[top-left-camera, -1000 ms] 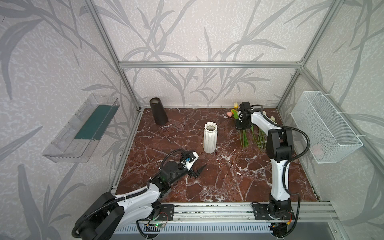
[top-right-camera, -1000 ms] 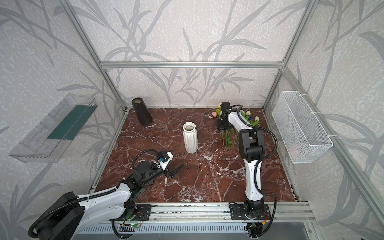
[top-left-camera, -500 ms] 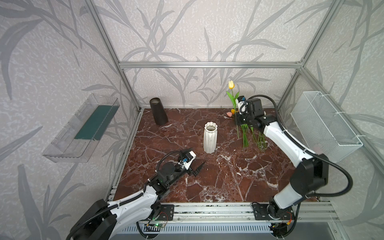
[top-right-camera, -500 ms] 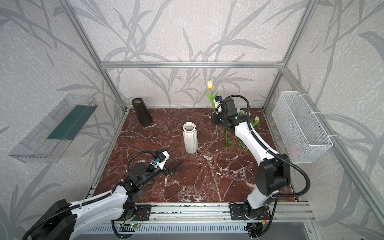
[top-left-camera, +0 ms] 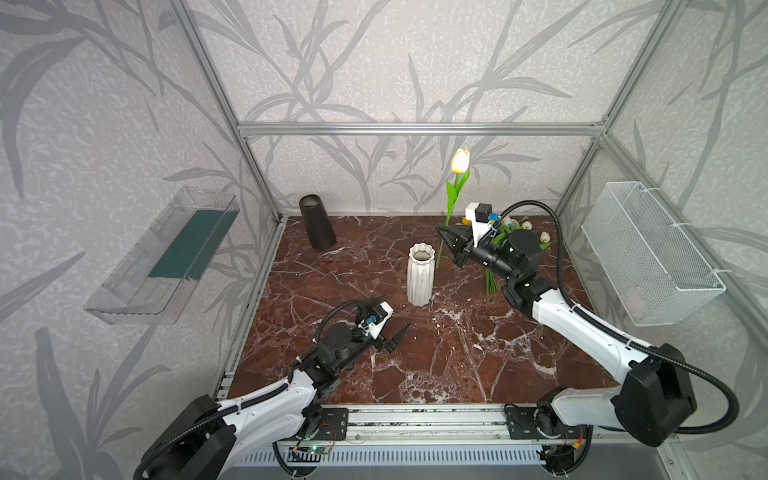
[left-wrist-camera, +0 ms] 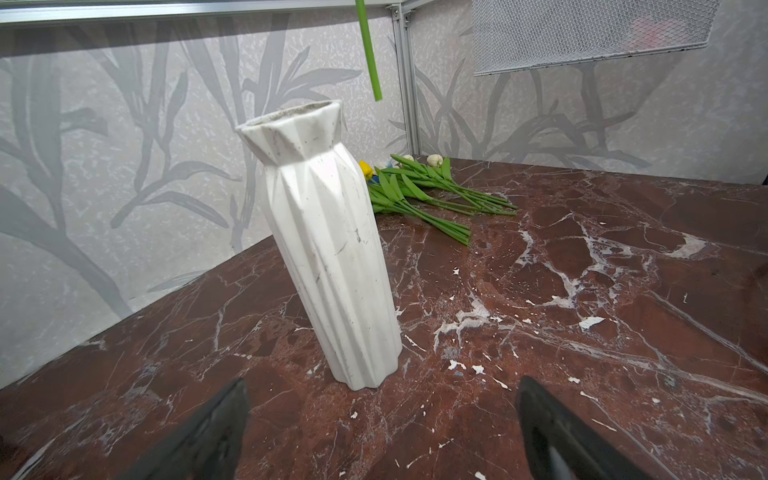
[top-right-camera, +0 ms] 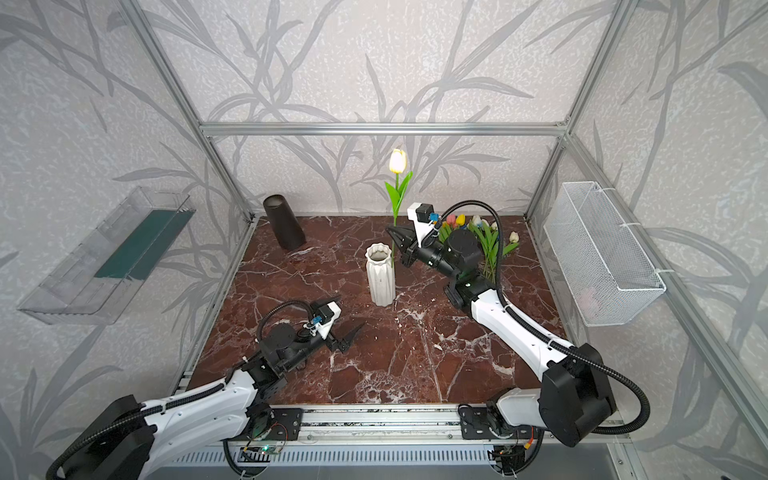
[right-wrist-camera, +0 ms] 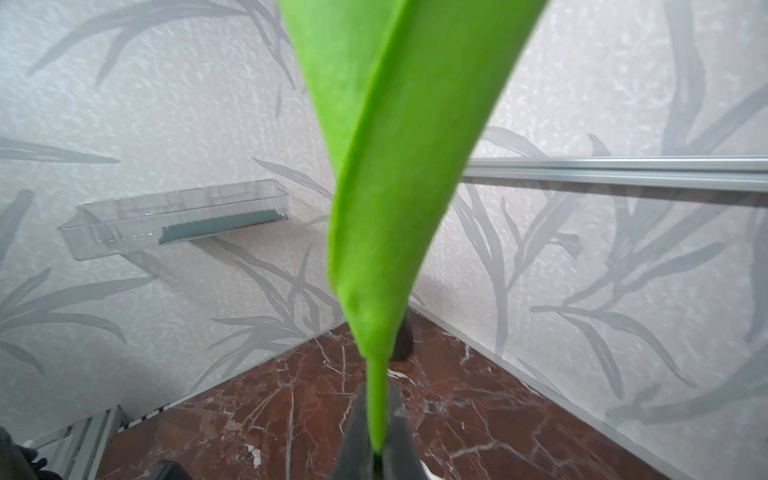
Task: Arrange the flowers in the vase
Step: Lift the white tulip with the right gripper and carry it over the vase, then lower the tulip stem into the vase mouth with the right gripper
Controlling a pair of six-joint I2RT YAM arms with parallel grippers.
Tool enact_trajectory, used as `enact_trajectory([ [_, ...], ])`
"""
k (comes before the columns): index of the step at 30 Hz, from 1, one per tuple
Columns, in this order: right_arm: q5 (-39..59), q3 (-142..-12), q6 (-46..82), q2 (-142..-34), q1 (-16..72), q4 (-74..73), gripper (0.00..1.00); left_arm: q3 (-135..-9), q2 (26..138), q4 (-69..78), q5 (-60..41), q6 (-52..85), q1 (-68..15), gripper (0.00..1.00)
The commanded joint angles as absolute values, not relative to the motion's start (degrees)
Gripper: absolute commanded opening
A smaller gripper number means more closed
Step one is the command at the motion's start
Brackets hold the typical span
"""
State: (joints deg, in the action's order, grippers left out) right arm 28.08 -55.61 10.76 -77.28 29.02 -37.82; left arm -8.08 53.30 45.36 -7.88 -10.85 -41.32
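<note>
Right pincer (top-left-camera: pixel 444 231) is clamped on the stem of a yellow-headed artificial tulip (top-left-camera: pixel 454 193), held upright. Its cut end hangs just below the pincer, beside the rim of the white ribbed ceramic vase (top-left-camera: pixel 420 274). The vase looks empty. The bunch of tulips (left-wrist-camera: pixel 428 195) lies behind that pincer on the red marble surface (top-left-camera: pixel 436 353). Left pincer (top-left-camera: pixel 388 318) gapes, holding nothing. Barely begun, I'd say.

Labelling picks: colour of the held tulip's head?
Tulip head: yellow and cream; best in a top view.
</note>
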Motion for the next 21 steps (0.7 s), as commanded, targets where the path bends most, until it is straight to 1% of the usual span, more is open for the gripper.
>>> enact_trajectory([
  [1,30.6,-54.6,13.7,-78.8,29.6,-53.8,0.0,-8.4,53.5,45.9,-8.1,-12.1,-41.8,1.0],
  [7,29.4,-55.0,14.7,-81.6,30.0,-57.2,0.0,-8.5,53.8,46.1,-8.2,-12.4,-41.9,1.0],
  [12,27.7,-57.6,13.8,-83.0,30.0,-54.4,0.0,-8.5,53.7,46.1,-8.8,-12.1,-41.9,0.99],
  [21,26.4,-58.6,9.7,-89.1,30.4,-51.7,0.0,-8.7,54.0,45.8,-8.8,-12.4,-42.0,0.99],
])
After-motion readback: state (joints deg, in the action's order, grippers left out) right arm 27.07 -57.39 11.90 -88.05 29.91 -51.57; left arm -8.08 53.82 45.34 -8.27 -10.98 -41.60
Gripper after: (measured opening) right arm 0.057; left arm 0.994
